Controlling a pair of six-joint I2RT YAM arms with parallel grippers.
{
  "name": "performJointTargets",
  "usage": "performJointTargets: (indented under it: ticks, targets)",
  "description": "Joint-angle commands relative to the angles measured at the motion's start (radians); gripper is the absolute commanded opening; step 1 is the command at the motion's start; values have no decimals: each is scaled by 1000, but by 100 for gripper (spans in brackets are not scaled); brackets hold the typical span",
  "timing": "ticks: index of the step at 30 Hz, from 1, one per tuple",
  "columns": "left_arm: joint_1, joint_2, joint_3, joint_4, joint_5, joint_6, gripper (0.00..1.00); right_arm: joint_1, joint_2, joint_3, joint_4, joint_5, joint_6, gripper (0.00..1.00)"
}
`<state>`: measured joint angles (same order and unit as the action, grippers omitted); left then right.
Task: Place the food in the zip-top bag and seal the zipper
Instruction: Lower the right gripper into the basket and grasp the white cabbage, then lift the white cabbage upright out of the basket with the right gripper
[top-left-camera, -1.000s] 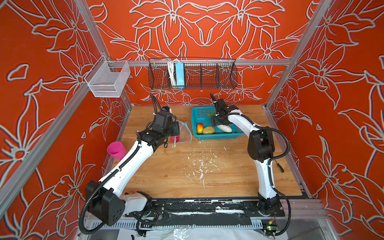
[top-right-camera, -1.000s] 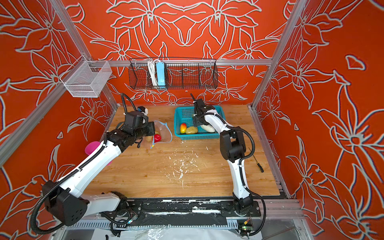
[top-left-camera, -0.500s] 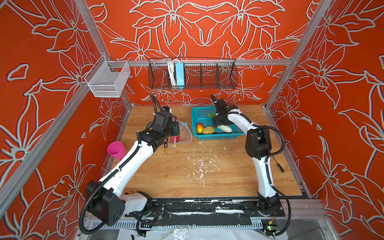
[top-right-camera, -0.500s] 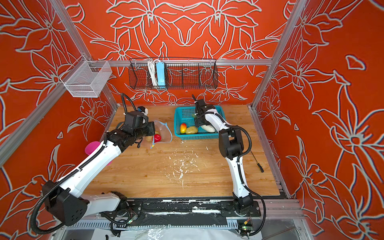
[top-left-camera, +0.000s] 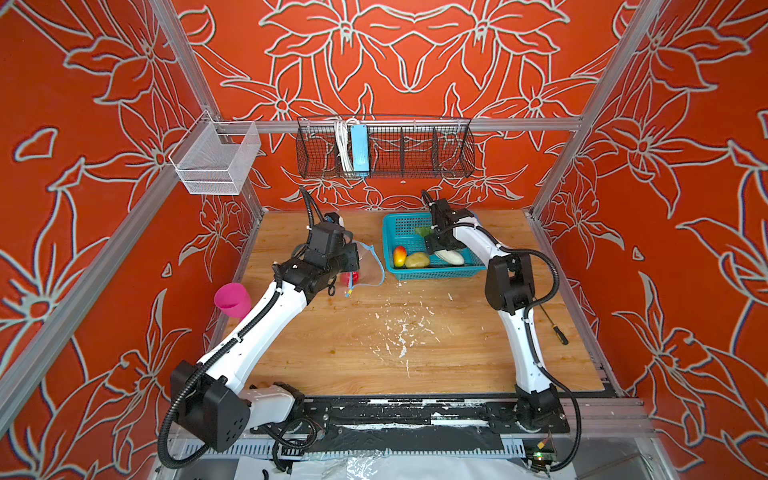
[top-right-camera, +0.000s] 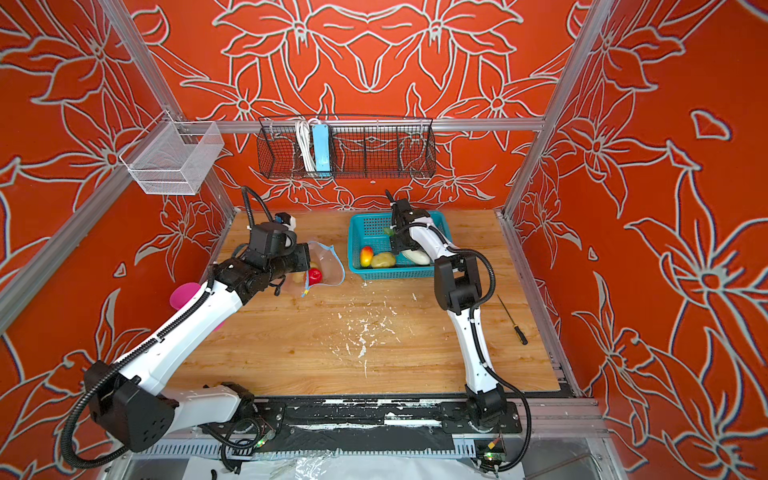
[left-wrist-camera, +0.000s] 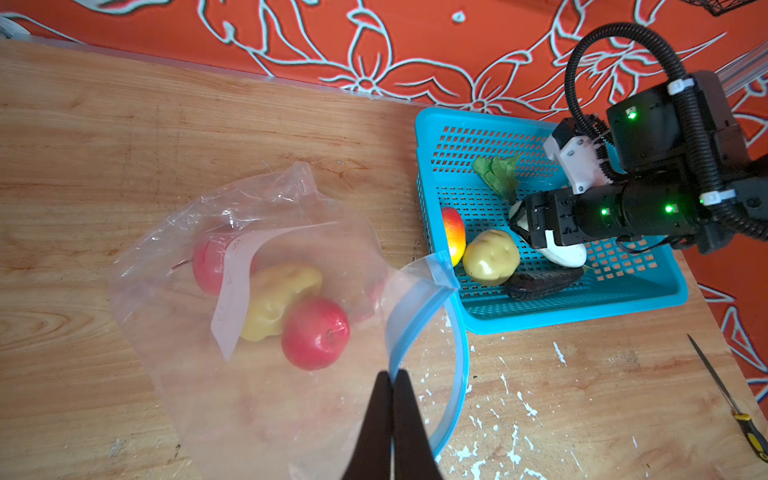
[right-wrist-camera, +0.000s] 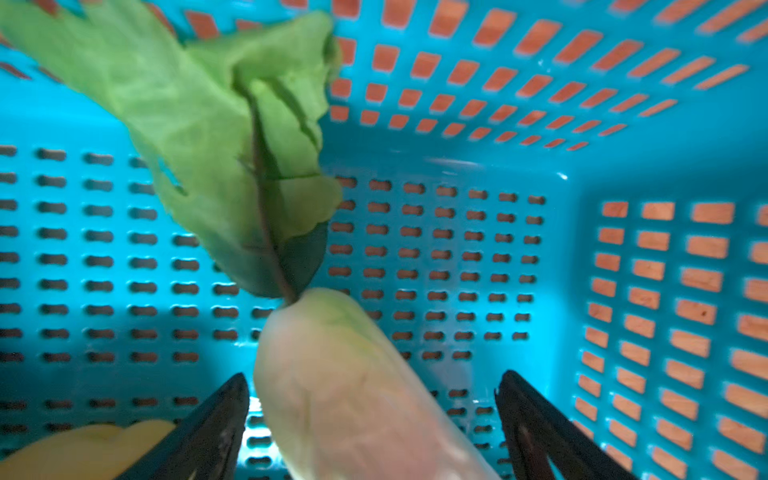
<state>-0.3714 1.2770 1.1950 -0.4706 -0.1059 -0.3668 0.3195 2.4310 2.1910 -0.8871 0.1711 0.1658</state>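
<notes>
1. At the left wrist: left jaws pressed together, pinching the rim of the zip-top bag (left-wrist-camera: 257, 232) right at the zipper (left-wrist-camera: 415, 324).
2. Bag mouth gapes toward the basket. The zipper's two blue strips bow apart, unsealed.
3. Inside the bag: one red ball (left-wrist-camera: 316, 332) in front and a second red ball (left-wrist-camera: 208, 266) behind the white label (left-wrist-camera: 232, 291). A potato lump (left-wrist-camera: 278, 299) sits between them, touching the front one.
4. Bag lies on the desk (top-left-camera: 374, 340), left of centre in both top views.
5. Right jaws wide apart, lowered into the teal basket (right-wrist-camera: 623, 166), one on each side of the white vegetable (right-wrist-camera: 353, 395). Cannot tell whether either touches it.
6. Green leafy piece (right-wrist-camera: 216, 137) meets the vegetable's tip and spreads over the basket floor.
7. Same basket: mango (left-wrist-camera: 454, 237) and second potato lump (left-wrist-camera: 490, 257) side by side, touching. A dark elongated piece (left-wrist-camera: 544, 282) lies along the wall beside them.
8. Basket stands at the back of the desk, just beside the bag's mouth.
9. Further out: pink cup (top-left-camera: 232, 300) by the left wall, screwdriver (top-left-camera: 555, 326) near the right edge, both well apart from the bag.
</notes>
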Motion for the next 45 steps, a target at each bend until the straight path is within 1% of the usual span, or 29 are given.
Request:
performJointTargets:
  ticks: [1,7,12,16,21,25,30,34,39,45]
  targets:
    - [0,-31,23,-4,8,-8,0,-7,29,22,-20,-18,-24,93]
    - [1,-36,21,-5,2,-8,0,-10,48,24,-24,-13,-32,85]
    - [0,-36,20,-3,-2,-7,0,-10,46,13,-15,-15,-33,65]
    - [0,-34,20,-5,-2,-7,0,-12,48,18,-16,-18,-32,53]
    - [0,-35,20,-5,0,-9,0,-13,19,3,-12,-35,-11,47]
    - [0,-41,20,-3,0,-7,0,-16,-38,-53,33,-75,7,46]
    - [0,-39,14,3,2,-8,0,-22,-92,-85,74,-119,35,45]
    - [0,-36,20,-5,0,-6,0,-23,-105,-98,94,-149,46,45]
    - [0,-44,17,-2,-2,-7,0,-26,-113,-107,102,-158,61,44]
    - [0,-39,19,-2,0,-4,0,-31,-164,-176,168,-194,96,42]
